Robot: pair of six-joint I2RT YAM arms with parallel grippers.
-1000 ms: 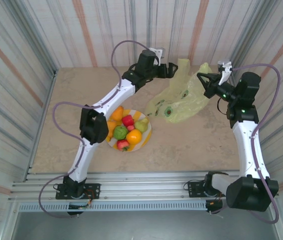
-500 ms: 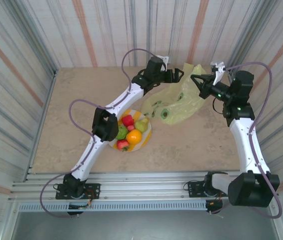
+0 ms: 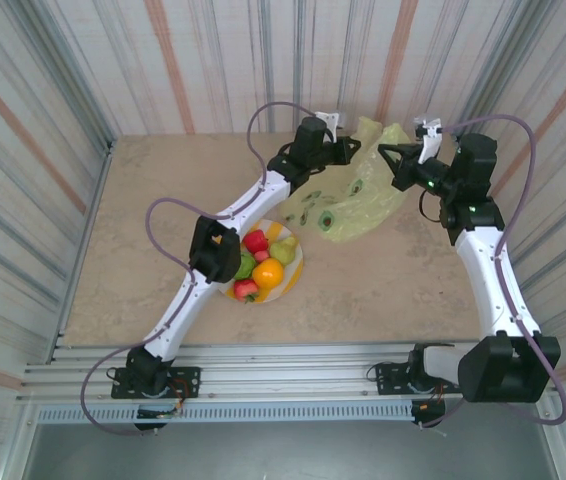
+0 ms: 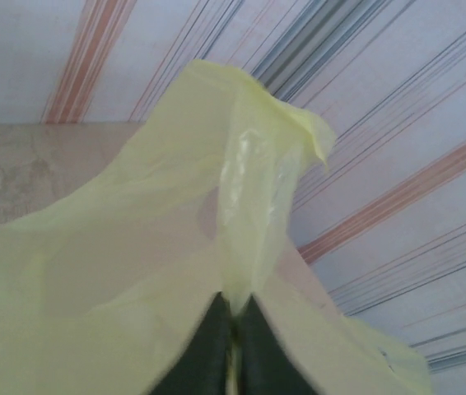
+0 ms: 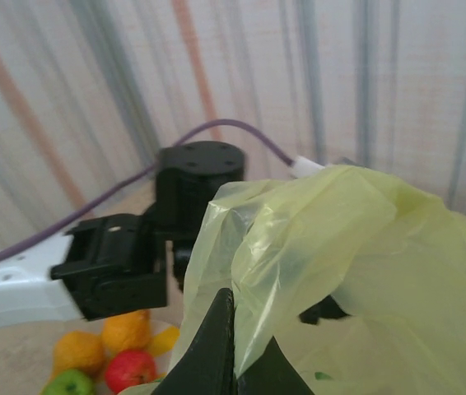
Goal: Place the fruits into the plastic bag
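We see the bag (image 3: 355, 200) at the back of the counter (image 3: 163, 180), a little right of centre. Its body is slumped on the surface and its top is lifted between the two arms. The left hand (image 3: 356, 150) reaches in from the left and is closed on a raised flap of the bag. In its wrist view the two dark fingers (image 4: 207, 355) meet tip to tip, with a fold of yellow-green film pinched between them that rises to a crumpled peak above. The right hand (image 3: 385, 153) comes from the opposite side and is also closed on the bag. In its wrist view the fingers (image 5: 214, 354) press together on the film's edge, and the rest of the bag billows off to the right. The two hands are near each other, each clamping its own part of the bag's top. The fruits (image 3: 263, 268) sit heaped on a striped plate (image 3: 285, 234) near the middle of the counter, right beside the bag and partly under the left arm (image 3: 213, 250). The right wrist view shows orange, red and green fruits at lower left, below the left arm's black wrist.
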